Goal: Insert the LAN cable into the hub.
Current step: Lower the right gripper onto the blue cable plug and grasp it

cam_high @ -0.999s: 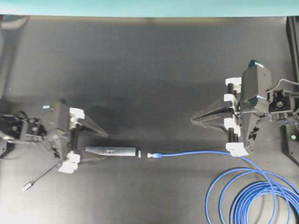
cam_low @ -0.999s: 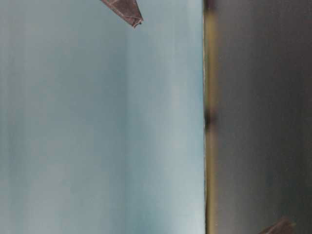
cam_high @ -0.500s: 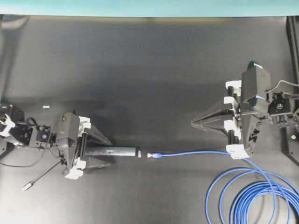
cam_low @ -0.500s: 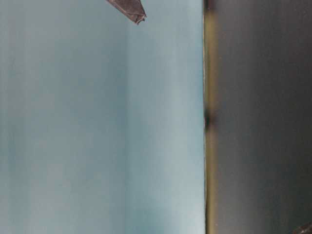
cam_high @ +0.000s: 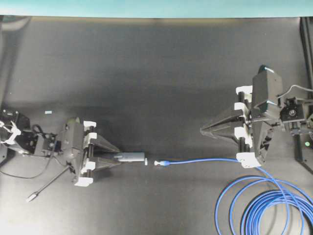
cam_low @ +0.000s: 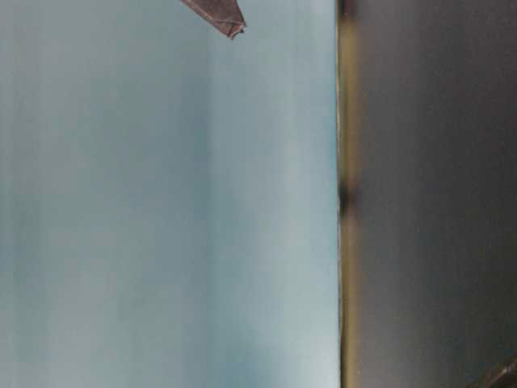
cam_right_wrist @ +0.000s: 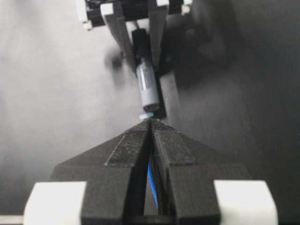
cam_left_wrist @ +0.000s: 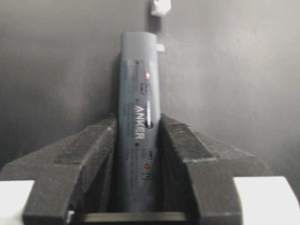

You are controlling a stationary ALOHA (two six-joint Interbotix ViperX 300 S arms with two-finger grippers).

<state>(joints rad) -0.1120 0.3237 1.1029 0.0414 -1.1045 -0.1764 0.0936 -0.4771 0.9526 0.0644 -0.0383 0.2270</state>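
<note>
We see the left gripper (cam_left_wrist: 137, 140) jaws closed snug around the hub (cam_left_wrist: 139, 122), mid-table toward the near edge; the LAN cable (cam_high: 205, 160) plug lies just beyond its port. Right gripper (cam_high: 203, 129) jaws shut, empty. Risk: hub twists, misaligning the port.

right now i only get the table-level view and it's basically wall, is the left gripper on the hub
Observer: Yes. In the left wrist view the left gripper has its fingers against both sides of the hub.
Operator: ok and where's the plug
Observer: Overhead, the LAN cable lies on the table, its plug in line with the hub's free end, a small gap between them.
Operator: right gripper got the cable?
Observer: Not visibly. The right gripper is shut, its tip well apart from the plug.
</note>
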